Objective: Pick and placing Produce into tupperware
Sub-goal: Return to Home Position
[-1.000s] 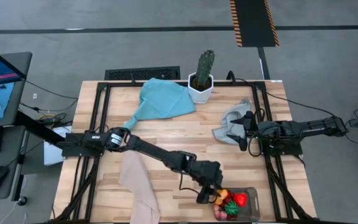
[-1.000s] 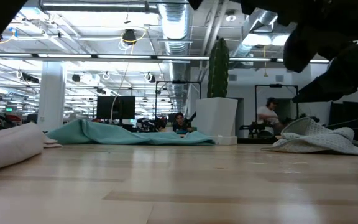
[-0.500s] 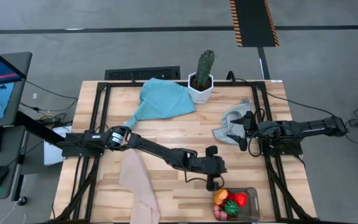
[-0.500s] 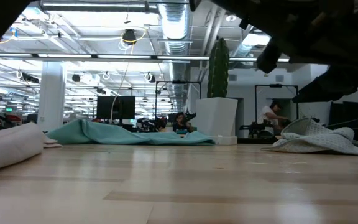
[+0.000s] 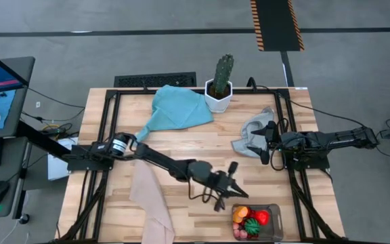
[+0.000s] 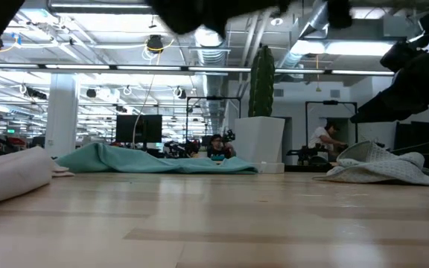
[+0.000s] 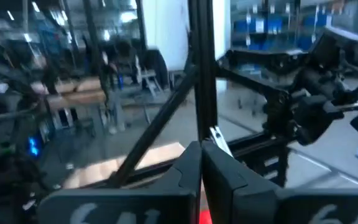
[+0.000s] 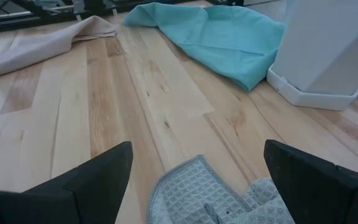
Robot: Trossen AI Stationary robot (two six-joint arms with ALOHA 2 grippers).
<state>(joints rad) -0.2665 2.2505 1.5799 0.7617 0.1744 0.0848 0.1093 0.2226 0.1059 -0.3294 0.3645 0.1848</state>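
Note:
The clear tupperware stands at the table's near edge, right of centre. Produce lies inside it: an orange piece, a red one and a green one. My left gripper is shut and empty. It points level toward the table's right, just above and beyond the tub's far left corner; in its wrist view the fingers lie together. My right gripper waits open at the right side, its fingers standing wide apart over a grey cloth.
A teal cloth and a cactus in a white pot sit at the far edge. A beige cloth lies near left, and the grey cloth lies at the right. Bare wood shows mid-table.
My left gripper has risen from the tupperware's left edge and drawn a little toward the far side. It has tipped from pointing down to pointing level. The produce has stayed in the tub.

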